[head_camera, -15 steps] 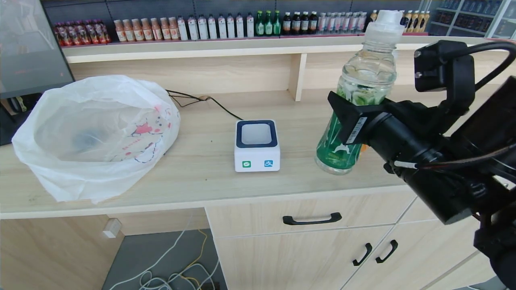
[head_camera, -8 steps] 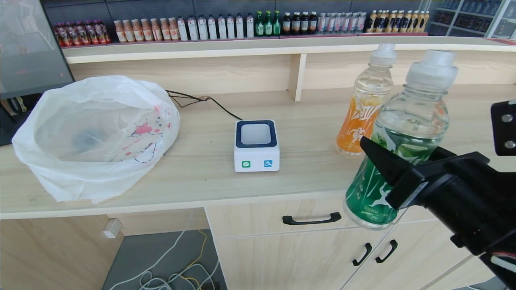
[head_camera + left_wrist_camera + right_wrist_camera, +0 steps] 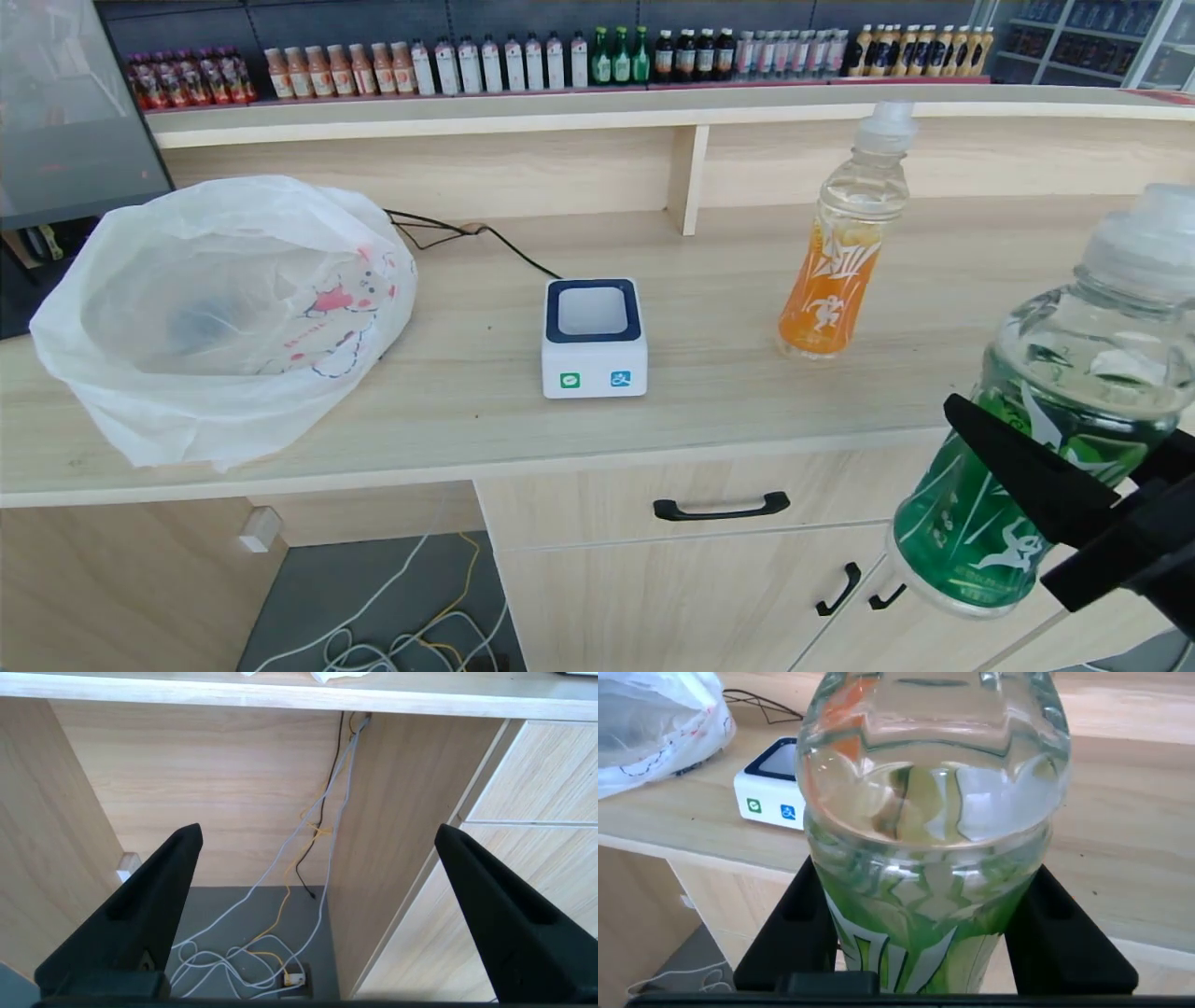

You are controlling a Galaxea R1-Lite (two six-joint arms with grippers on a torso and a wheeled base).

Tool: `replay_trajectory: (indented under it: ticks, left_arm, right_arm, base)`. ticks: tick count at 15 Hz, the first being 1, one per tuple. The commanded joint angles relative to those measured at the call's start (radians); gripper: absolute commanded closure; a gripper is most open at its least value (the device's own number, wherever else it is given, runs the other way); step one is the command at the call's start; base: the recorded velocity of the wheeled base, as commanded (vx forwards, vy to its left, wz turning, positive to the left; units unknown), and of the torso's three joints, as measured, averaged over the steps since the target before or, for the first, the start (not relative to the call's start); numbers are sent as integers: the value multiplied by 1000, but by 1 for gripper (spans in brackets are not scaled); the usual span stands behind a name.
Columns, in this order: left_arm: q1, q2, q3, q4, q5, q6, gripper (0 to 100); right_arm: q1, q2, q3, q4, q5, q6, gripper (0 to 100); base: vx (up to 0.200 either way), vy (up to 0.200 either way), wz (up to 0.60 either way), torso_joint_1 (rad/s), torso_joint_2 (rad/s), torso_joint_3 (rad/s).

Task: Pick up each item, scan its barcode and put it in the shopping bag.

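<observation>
Nearest, to the right of the scanner and out past the counter's front edge, the clear plastic bottle with a green printed sleeve and a pale cap point(image 3: 1055, 373) hangs upright and off the counter. The right gripper point(image 3: 929, 952) is clamped on its labelled body, one black finger on each side. It looks nearly full of clear liquid, so I judge it fairly heavy, with thin walls that give under squeeze and a smooth sleeve that could slip. The straight sleeved section below the shoulder is the sound place to hold it. The sleeve shows white leaf strokes and a small white figure; no barcode faces either camera. The left gripper point(image 3: 318, 905) sits low before the cabinet fronts, left of the scanner, its fingers wide apart and holding nothing. The scanner itself, a white box with a dark-blue-framed window point(image 3: 595, 338), carries a green and a blue square icon on its front. Left of it slumps the translucent white plastic shopping bag point(image 3: 112, 401), with a pink cartoon print and tiny illegible lettering. Right of the scanner and farther back stands an orange-sleeved clear bottle point(image 3: 840, 252), which would handle much the same.
</observation>
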Motion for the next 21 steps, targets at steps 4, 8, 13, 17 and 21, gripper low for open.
replay_trajectory:
  ticks: [4, 8, 13, 17, 21]
  left_arm:
    - [-1, 0, 0, 0, 0, 1, 0]
    - [-1, 0, 0, 0, 0, 1, 0]
    - [-1, 0, 0, 0, 0, 0, 0]
    - [-1, 0, 0, 0, 0, 0, 0]
    - [-1, 0, 0, 0, 0, 1, 0]
  right_arm:
    - [139, -5, 3, 3, 10, -154, 100]
    - [241, 61, 7, 6, 12, -286, 100]
    - [263, 123, -30, 6, 124, -469, 100]
    - [260, 186, -54, 6, 196, -543, 100]
    - [241, 255, -106, 0, 338, -679, 100]
  base:
    - [0, 0, 0, 0, 0, 0]
    - [0, 0, 0, 0, 0, 0]
    - [0, 0, 0, 0, 0, 0]
    - [0, 0, 0, 0, 0, 0]
    - [0, 0, 0, 0, 0, 0]
